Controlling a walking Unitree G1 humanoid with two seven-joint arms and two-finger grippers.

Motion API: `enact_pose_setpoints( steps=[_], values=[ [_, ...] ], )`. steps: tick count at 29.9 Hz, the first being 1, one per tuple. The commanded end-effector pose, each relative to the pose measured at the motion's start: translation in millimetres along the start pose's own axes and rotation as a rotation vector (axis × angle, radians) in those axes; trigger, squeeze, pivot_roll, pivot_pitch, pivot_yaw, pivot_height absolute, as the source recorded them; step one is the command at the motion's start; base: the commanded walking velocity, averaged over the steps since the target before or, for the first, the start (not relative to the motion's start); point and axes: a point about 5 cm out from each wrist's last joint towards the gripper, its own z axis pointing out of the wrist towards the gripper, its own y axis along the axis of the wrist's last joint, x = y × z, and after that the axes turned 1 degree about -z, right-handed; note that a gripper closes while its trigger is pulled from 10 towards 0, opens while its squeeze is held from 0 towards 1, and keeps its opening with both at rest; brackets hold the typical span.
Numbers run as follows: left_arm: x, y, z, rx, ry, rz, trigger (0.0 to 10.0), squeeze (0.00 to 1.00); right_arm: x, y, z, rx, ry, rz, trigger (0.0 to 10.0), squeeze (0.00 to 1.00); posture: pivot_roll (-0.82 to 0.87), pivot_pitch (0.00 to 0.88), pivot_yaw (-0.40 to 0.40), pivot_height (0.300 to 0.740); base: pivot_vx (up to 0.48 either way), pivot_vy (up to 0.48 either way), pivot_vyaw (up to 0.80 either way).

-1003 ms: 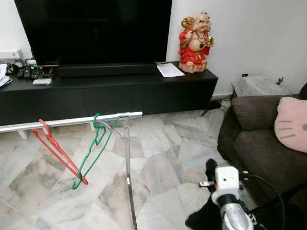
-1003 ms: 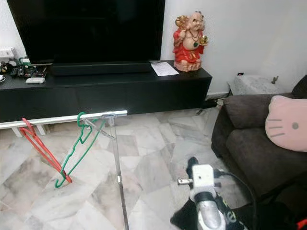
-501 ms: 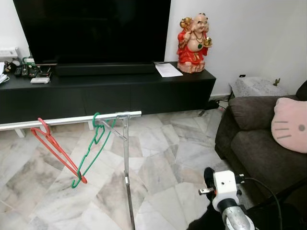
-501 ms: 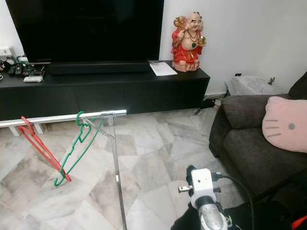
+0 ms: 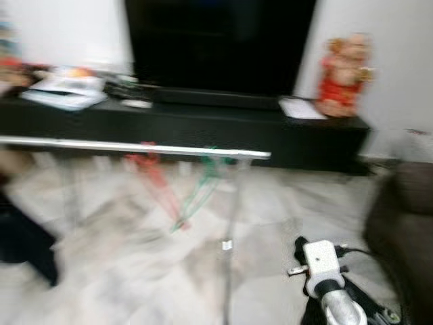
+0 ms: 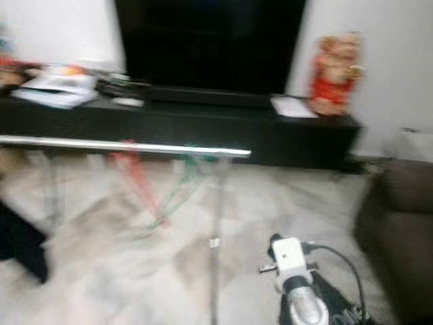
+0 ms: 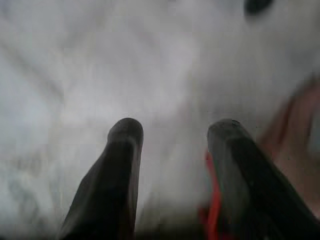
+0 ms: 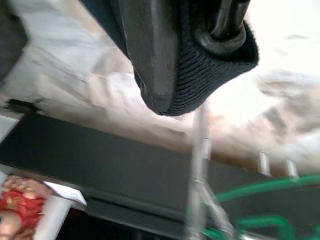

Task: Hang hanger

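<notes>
Red hanger (image 5: 157, 181) & green hanger (image 5: 200, 193) already hang on rail (image 5: 135, 147), well ahead of right gripper (image 5: 302, 249); its jaws: can't tell. Left gripper (image 7: 175, 131) wide, empty. Task looks near done.

left gripper (image 7: 172, 135) parted (empty), right arm (image 5: 323, 271) low

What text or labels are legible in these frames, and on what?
No text can be read; the head views are motion-blurred.
Sheet of paper on the black TV console: print, if any, too blurred to read.
Papers at the console's other end: too blurred to read.
Red figurine: no readable marking.
</notes>
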Motion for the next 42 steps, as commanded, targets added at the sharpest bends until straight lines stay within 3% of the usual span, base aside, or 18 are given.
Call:
enact_pose_setpoints(
  steps=[1, 2, 3, 5, 9, 12, 25, 30, 31, 32, 33, 35, 36, 37, 38, 39, 40, 42],
  values=[
    [8.3, 13.8, 3.7, -0.061, 0.030, 0.037, 10.0, 0.00, -5.2, 1.8, 1.0, -0.007, -0.012, 0.006, 10.0, 0.00, 0.05, 0.000, -0.056, 0.740, -0.240, 0.262, 0.00],
    [14.6, 29.4, 9.6, -0.093, 0.036, 0.036, 10.0, 0.00, -5.4, 1.4, 1.3, -0.004, -0.015, 0.005, 10.0, 0.00, 0.05, 0.000, -0.055, 0.740, 0.000, 0.255, 0.00],
    [27.1, 61.5, 19.6, -0.152, 0.045, 0.031, 10.0, 0.00, -5.6, 0.5, 1.6, 0.003, -0.021, 0.005, 10.0, 0.00, 0.05, 0.000, -0.054, 0.740, -0.240, 0.251, 0.00],
    [32.8, 76.8, 23.3, -0.176, 0.050, 0.031, 10.0, 0.00, -6.5, -1.2, 1.8, 0.016, -0.032, 0.002, 10.0, 0.00, 0.05, 0.000, -0.053, 0.740, -0.242, 0.249, 0.00],
    [35.8, 83.1, 24.8, -0.180, 0.061, 0.066, 10.0, 0.00, -8.5, -1.0, 3.0, 0.017, -0.062, 0.042, 10.0, 0.00, 0.05, 0.000, -0.048, 0.740, -0.061, 0.062, 0.00],
    [37.1, 85.1, 24.6, -0.196, 0.069, 0.041, 10.0, 0.00, -10.6, 0.3, 5.2, 0.017, -0.082, 0.078, 10.0, 0.00, 0.07, 0.000, -0.051, 0.740, 0.000, 0.000, 0.00],
    [42.7, 95.5, 26.4, -0.212, 0.120, 0.043, 10.0, 0.00, -8.8, -2.4, 10.8, 0.043, -0.062, 0.089, 10.0, 0.00, 0.08, 0.000, -0.054, 0.740, 0.000, 0.000, 0.00],
    [60.5, 102.9, 25.5, -0.199, 0.282, 0.109, 10.0, 0.00, -7.2, -4.3, 12.0, 0.056, -0.062, 0.090, 10.0, 0.00, 0.09, 0.000, -0.055, 0.740, 0.000, 0.000, 0.00],
    [67.6, 103.1, 24.2, -0.188, 0.340, 0.111, 10.0, 0.00, -7.3, -4.9, 12.2, 0.060, -0.063, 0.089, 10.0, 0.00, 0.09, 0.000, -0.055, 0.740, 0.000, 0.000, 0.00],
    [89.1, 104.3, 18.2, -0.186, 0.500, 0.056, 10.0, 0.00, -7.9, -6.3, 11.9, 0.067, -0.065, 0.087, 10.0, 0.00, 0.09, 0.000, -0.056, 0.740, 0.000, 0.000, 0.00],
    [96.4, 106.1, 15.6, -0.198, 0.548, 0.038, 10.0, 0.00, -8.3, -7.2, 11.7, 0.070, -0.066, 0.085, 10.0, 0.00, 0.09, 0.000, -0.056, 0.740, 0.000, 0.000, 0.00],
    [118.7, 159.4, 13.9, -0.314, 0.601, 0.053, 10.0, 0.00, -9.2, -8.7, 11.2, 0.077, -0.069, 0.082, 10.0, 0.00, 0.09, 0.000, -0.055, 0.740, 0.000, 0.000, 0.00],
    [130.6, 202.0, 8.2, -0.420, 0.625, 0.063, 10.0, 0.00, -10.1, -10.0, 11.0, 0.082, -0.071, 0.081, 10.0, 0.00, 0.09, 0.000, -0.054, 0.740, 0.000, 0.000, 0.00],
    [130.6, 202.0, 8.2, -0.420, 0.625, 0.063, 10.0, 0.00, -10.1, -10.0, 11.0, 0.082, -0.071, 0.081, 10.0, 0.00, 0.09, 0.000, -0.054, 0.740, 0.000, 0.000, 0.00],
    [137.7, 233.6, 1.7, -0.497, 0.637, 0.064, 10.0, 0.00, -10.8, -11.2, 10.8, 0.087, -0.074, 0.079, 10.0, 0.00, 0.10, 0.000, -0.053, 0.740, 0.000, 0.000, 0.00],
    [137.7, 233.6, 1.7, -0.497, 0.637, 0.064, 10.0, 0.00, -10.8, -11.2, 10.8, 0.087, -0.074, 0.079, 10.0, 0.00, 0.10, 0.000, -0.053, 0.740, 0.000, 0.000, 0.00],
    [140.5, 263.8, -6.1, -0.595, 0.604, 0.030, 10.0, 0.00, -11.4, -12.2, 10.6, 0.092, -0.077, 0.079, 10.0, 0.00, 0.10, 0.000, -0.054, 0.740, 0.000, 0.000, 0.00],
    [130.7, 280.6, -10.2, -0.719, 0.503, 0.045, 10.0, 0.00, -11.3, -12.9, 10.8, 0.096, -0.080, 0.081, 10.0, 0.00, 0.10, 0.000, -0.053, 0.740, 0.000, 0.000, 0.00]
  ],
)
